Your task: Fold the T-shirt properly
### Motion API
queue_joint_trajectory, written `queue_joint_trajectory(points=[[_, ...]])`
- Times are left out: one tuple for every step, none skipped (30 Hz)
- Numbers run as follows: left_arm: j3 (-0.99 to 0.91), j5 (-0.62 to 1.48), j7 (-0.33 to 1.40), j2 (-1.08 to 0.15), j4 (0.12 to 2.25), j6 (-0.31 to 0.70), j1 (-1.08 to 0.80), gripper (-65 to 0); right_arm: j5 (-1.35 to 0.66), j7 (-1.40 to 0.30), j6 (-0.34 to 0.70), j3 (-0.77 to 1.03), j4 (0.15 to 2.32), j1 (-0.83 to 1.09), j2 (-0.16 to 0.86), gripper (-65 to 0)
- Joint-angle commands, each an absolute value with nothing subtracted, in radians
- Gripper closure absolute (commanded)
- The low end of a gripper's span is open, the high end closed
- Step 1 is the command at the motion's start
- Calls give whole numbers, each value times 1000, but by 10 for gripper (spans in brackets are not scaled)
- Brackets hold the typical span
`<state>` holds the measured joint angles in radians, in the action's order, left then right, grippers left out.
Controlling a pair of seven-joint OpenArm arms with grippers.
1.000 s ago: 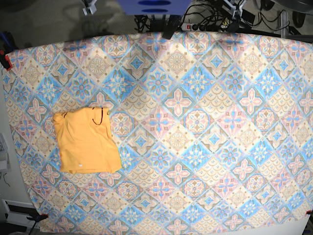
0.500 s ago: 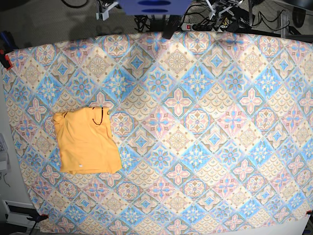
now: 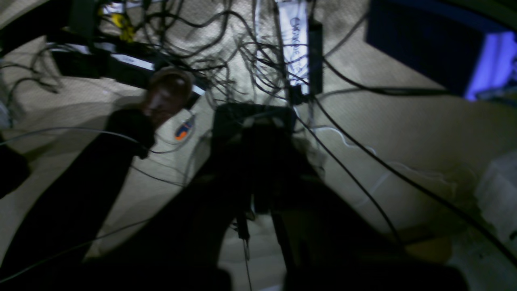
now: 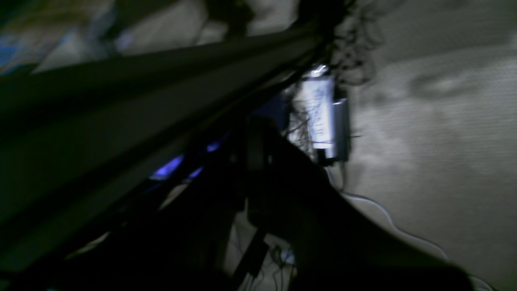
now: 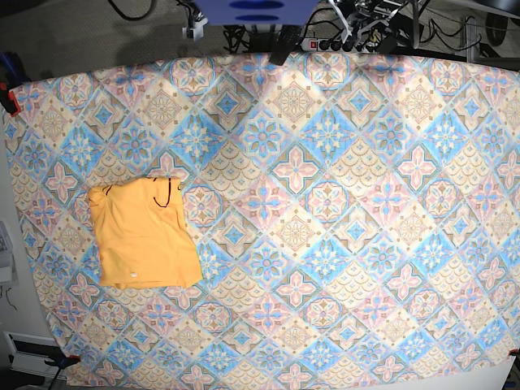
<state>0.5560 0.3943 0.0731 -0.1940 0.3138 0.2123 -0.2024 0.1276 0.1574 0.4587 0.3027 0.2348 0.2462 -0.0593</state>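
The T-shirt (image 5: pixel 145 234) lies folded into a compact yellow-orange rectangle on the left part of the table, its dark neck trim at its upper edge. No gripper is near it. Both arms are drawn back past the table's far edge. Only a bit of the right arm (image 5: pixel 193 23) and of the left arm (image 5: pixel 361 16) show at the top of the base view. In the wrist views the left gripper (image 3: pixel 253 121) and the right gripper (image 4: pixel 256 133) are dark silhouettes over the floor. Both are shut and hold nothing.
The blue-pink patterned tablecloth (image 5: pixel 325 203) covers the whole table, with red clamps (image 5: pixel 8 101) at its corners. Behind the far edge are a blue base (image 5: pixel 256 10), a power strip (image 3: pixel 297 44) and tangled cables (image 3: pixel 226 60) on the floor.
The visible arm parts at the top of the base view have moved inward toward the middle. The T-shirt has not moved.
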Motion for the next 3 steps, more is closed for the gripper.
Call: queue_joint_trajectory(points=[[555,394,70,-197,317,217,-209,0,134,156,475,300,232,255,-65,-1],[555,394,70,-197,317,217,-209,0,134,156,475,300,232,254,-73,-1],[555,394,70,-197,317,217,-209,0,134,156,475,300,232,248,-82,0]])
